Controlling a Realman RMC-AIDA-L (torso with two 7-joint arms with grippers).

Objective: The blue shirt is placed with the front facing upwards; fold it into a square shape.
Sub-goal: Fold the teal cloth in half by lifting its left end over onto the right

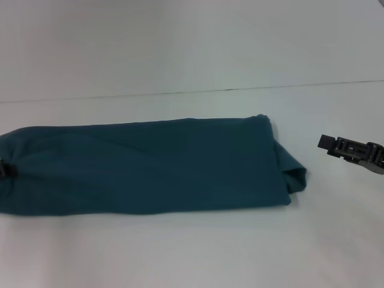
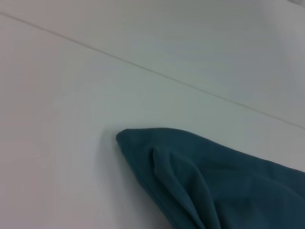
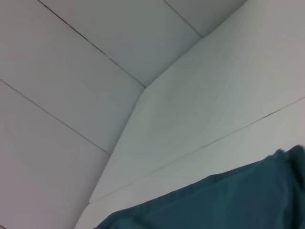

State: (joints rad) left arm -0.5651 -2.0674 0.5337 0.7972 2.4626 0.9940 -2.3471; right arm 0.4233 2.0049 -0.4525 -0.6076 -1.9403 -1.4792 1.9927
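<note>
Already the teal-blue cotton shirt (image 1: 150,168) is lying as a long band across the white table (image 1: 192,258); crosswise folds are remaining. Right gripper (image 1: 354,153) is hovering beside its right end, left gripper (image 1: 5,170) sitting at its left end; cannot tell either's opening.

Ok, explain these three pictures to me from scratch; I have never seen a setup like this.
This is a two-armed robot working at a white table. The wide picture comes from a camera on its head, looking down. The other two come from cameras on its wrists, seeing the cloth close up. On the table lies the blue shirt, already folded into a long band with its plain side showing. The right gripper hovers beside the band's right end, not touching it. The left gripper barely shows at the band's left end. Nothing is visibly lifted.
</note>
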